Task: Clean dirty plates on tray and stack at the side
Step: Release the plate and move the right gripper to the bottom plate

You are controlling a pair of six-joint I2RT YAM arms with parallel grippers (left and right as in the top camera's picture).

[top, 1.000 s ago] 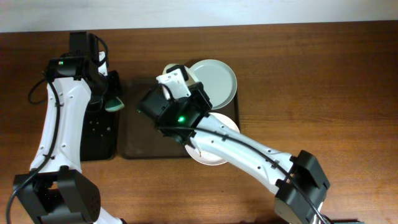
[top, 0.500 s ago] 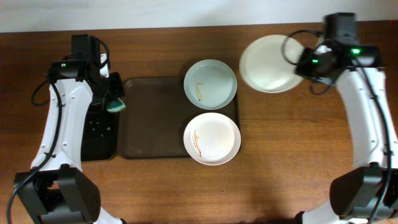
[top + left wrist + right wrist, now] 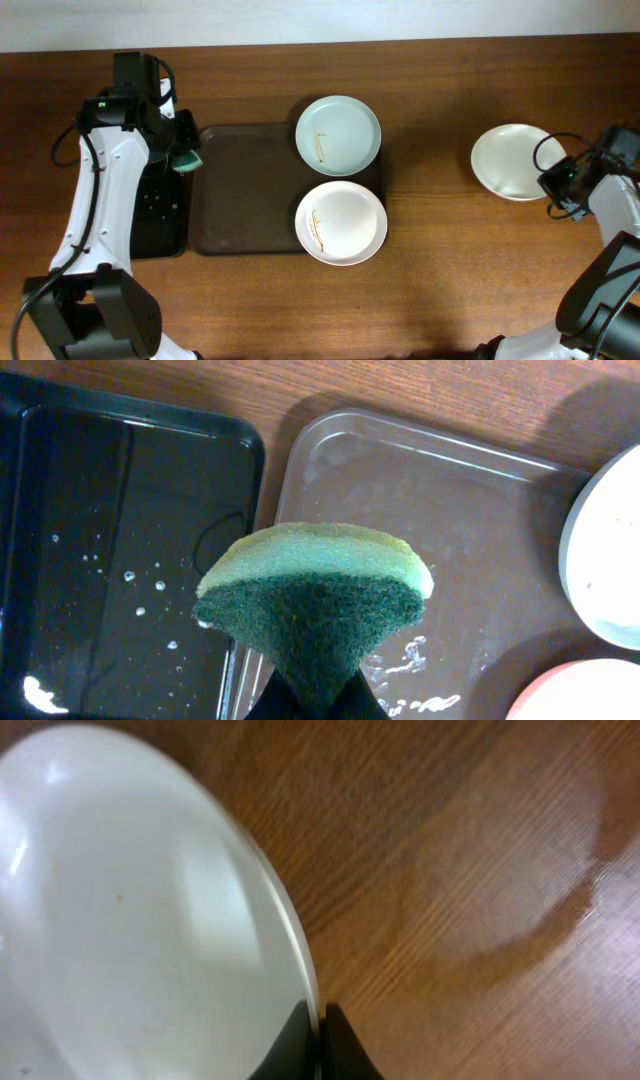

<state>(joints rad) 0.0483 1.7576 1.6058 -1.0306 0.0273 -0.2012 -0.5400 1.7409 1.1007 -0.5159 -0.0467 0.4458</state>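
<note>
The dark brown tray point(image 3: 240, 200) holds a pale mint plate point(image 3: 338, 134) and a white plate point(image 3: 340, 222) at its right end, both with thin brown smears. A third white plate point(image 3: 510, 160) is at the far right over the bare table, and my right gripper point(image 3: 556, 186) is shut on its rim point(image 3: 314, 1020). It looks clean in the right wrist view point(image 3: 130, 910). My left gripper point(image 3: 180, 155) is shut on a green sponge point(image 3: 315, 600) above the tray's left edge point(image 3: 290, 470).
A smaller black tray point(image 3: 160, 215), wet with droplets point(image 3: 110, 550), lies left of the brown tray under the left arm. Bare wooden table point(image 3: 450, 270) lies between the tray and the right plate.
My right arm has carried the white plate from beside the mint plate to the far right and lower toward the table. The left gripper with the sponge has barely moved.
</note>
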